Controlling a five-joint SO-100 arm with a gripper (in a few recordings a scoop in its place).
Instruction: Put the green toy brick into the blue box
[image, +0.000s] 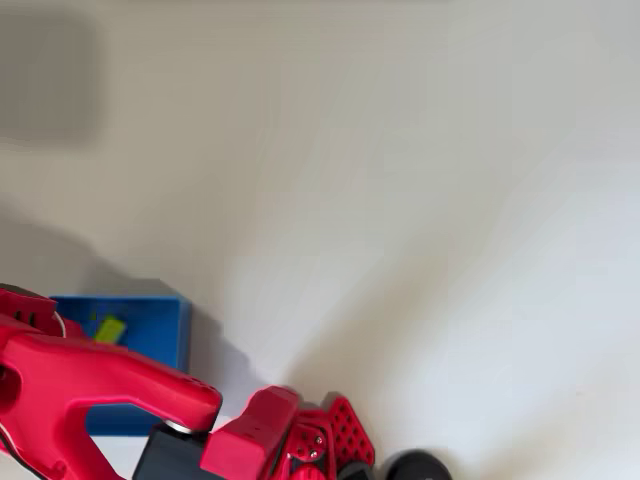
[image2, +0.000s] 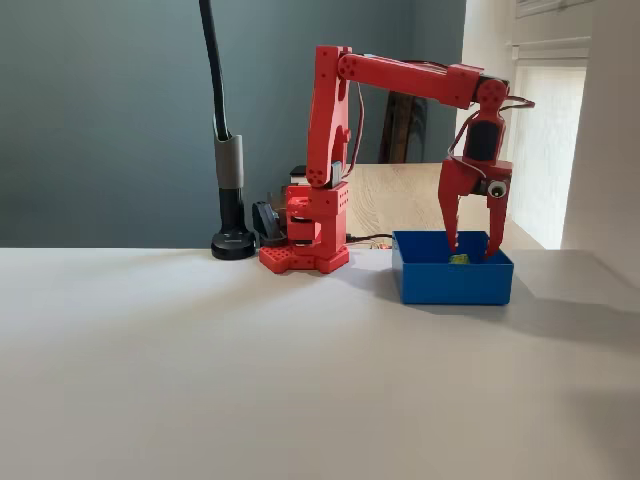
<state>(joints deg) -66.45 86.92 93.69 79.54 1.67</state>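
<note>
one blue box (image2: 452, 282) on white table (image2: 250, 380), nearest | one green toy brick (image2: 459, 259) lying inside box, free of fingers | one red gripper (image2: 470, 250) above, fingers spread, tips dipping inside | one black lamp base (image2: 233, 243) behind

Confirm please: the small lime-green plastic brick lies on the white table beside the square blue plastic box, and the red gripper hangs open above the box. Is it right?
One part is wrong. The small lime-green plastic brick lies inside the square blue plastic box, not on the table beside it; the overhead view shows it on the box floor. The red gripper does hang open above the box, as the fixed view shows.
</note>
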